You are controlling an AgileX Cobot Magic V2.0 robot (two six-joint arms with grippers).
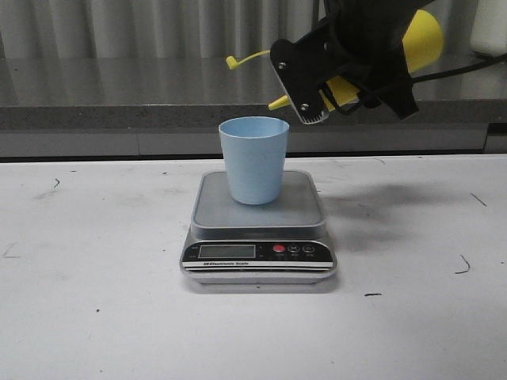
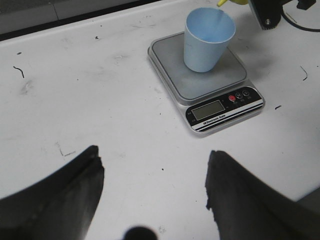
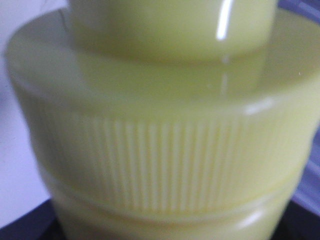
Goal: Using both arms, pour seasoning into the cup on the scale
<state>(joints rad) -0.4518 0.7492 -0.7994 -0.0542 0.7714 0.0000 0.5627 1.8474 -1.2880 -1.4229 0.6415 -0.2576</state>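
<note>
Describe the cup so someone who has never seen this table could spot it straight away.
On the white table, find the silver-grey scale with the black front panel and red button. The cup stands upright on its steel platform. It is the only pale blue thing there, tapered and handleless, just below the tilted yellow bottle held in the right gripper.

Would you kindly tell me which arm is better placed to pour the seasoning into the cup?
The right. Its pincer holds the yellow seasoning bottle tilted, nozzle beside the cup rim on the scale. The left pincer hangs open, empty, short of the scale.
</note>
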